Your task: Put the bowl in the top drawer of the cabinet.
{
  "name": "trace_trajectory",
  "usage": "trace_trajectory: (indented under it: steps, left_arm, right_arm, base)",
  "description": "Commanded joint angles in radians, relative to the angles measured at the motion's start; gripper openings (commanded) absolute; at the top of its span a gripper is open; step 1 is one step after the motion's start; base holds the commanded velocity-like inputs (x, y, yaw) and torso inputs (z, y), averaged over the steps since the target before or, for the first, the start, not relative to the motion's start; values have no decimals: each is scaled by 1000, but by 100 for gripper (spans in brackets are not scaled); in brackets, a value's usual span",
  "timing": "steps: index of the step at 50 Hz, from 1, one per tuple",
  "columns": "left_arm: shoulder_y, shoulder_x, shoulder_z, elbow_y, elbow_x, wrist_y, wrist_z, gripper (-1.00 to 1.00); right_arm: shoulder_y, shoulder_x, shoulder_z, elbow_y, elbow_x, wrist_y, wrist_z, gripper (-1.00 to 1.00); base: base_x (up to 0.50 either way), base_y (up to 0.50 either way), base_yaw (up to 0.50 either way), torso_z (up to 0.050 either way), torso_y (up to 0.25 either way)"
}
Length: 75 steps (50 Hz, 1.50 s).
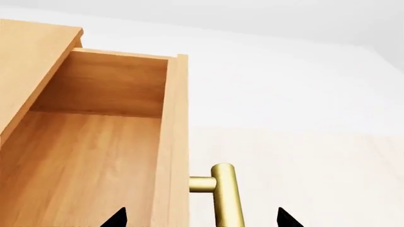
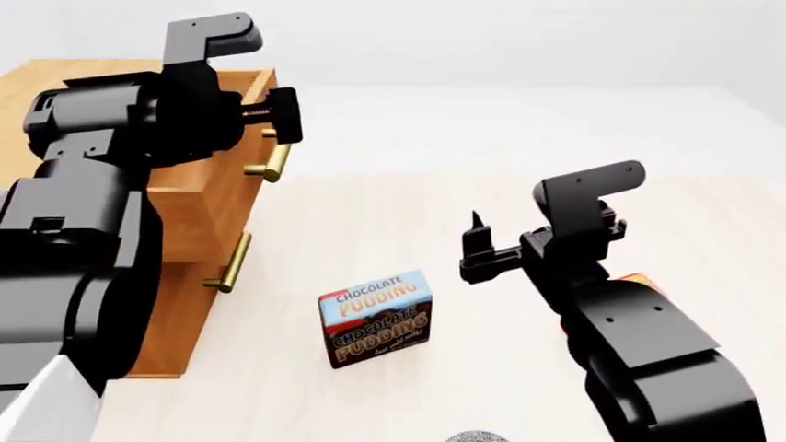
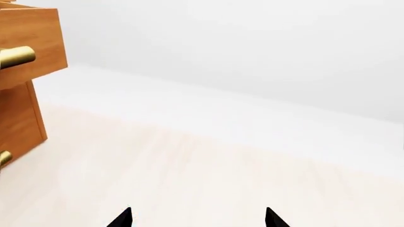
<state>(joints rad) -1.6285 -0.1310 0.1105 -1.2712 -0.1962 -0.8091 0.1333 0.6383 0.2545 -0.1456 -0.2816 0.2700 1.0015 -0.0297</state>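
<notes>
The orange-brown cabinet (image 2: 184,304) stands at the left with its top drawer (image 2: 209,189) pulled out. The drawer's wooden inside (image 1: 82,161) holds nothing. My left gripper (image 1: 202,218) is open, its fingertips on either side of the drawer's brass handle (image 1: 227,198); in the head view the left gripper (image 2: 286,115) hangs at the drawer's front. My right gripper (image 2: 477,247) is open over the table's middle with nothing between its fingertips (image 3: 123,218). Only a speckled sliver of the bowl (image 2: 477,436) shows, at the head view's lower edge.
A chocolate pudding box (image 2: 375,318) stands on the pale table (image 2: 406,212) in front of the cabinet. The lower drawer's brass handle (image 2: 230,264) is below the open drawer. An orange thing (image 2: 639,277) peeks from behind my right arm.
</notes>
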Motion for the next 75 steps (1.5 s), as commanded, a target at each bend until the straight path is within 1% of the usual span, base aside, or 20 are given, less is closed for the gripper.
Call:
trace_trajectory:
  steps: [1, 8, 18, 32, 35, 37, 42, 50, 53, 58, 62, 67, 75]
  left_arm:
    - [44, 7, -107, -37, 41, -5, 25, 100]
    - [88, 24, -189, -37, 79, -12, 36, 100]
    - [112, 54, -296, -37, 105, -50, 62, 100]
    - [145, 120, -369, -37, 122, -79, 93, 100]
    - [161, 130, -360, -37, 100, -78, 84, 100]
    - [172, 130, -322, -37, 48, -78, 71, 100]
    - [189, 131, -183, -37, -136, -86, 40, 100]
    - [205, 131, -29, -37, -343, -83, 8, 100]
    - [211, 131, 71, -37, -465, -74, -12, 100]
    - [220, 131, 279, -36, -706, -49, -51, 100]
    - [213, 131, 463, -35, -928, -27, -74, 100]
    - [203, 131, 599, -35, -1116, -11, -82, 100]
    - [205, 131, 855, -12, -1405, 30, -91, 100]
  right_arm:
    - [-1, 5, -25, 31, -8, -11, 1, 100]
    - [-10, 9, -28, 52, -8, -28, -1, 100]
    - [-14, 11, -20, 66, -2, -37, -1, 100]
    - [-19, 23, -11, 54, 9, -25, 0, 100]
    - [-20, 24, -8, 55, 12, -27, 1, 100]
    - [-20, 24, -6, 56, 13, -28, 1, 100]
    - [-21, 27, -7, 60, 16, -30, -1, 100]
    - [-28, 32, -3, 57, 22, -33, -2, 100]
    - [-36, 41, 6, 32, 30, -19, -4, 100]
    - [-55, 61, 28, 4, 44, -8, -9, 100]
    - [-66, 67, 38, -9, 52, -4, -11, 100]
    - [-64, 63, 29, 9, 46, -15, -7, 100]
    - [-50, 48, 5, 52, 32, -39, 1, 100]
  base:
    - [0, 0, 0, 0, 0]
    - [0, 0, 0, 0, 0]
    - [0, 0, 0, 0, 0]
    - [0, 0, 0, 0, 0]
    - [0, 0, 0, 0, 0]
    - [0, 0, 0, 0, 0]
    - [0, 0, 0, 0, 0]
    - [0, 0, 0, 0, 0]
    - [0, 0, 0, 0, 0]
    - [0, 0, 1, 0, 0]
    - [0, 0, 3, 0, 0]
    - [0, 0, 2, 0, 0]
    - [0, 0, 0, 0, 0]
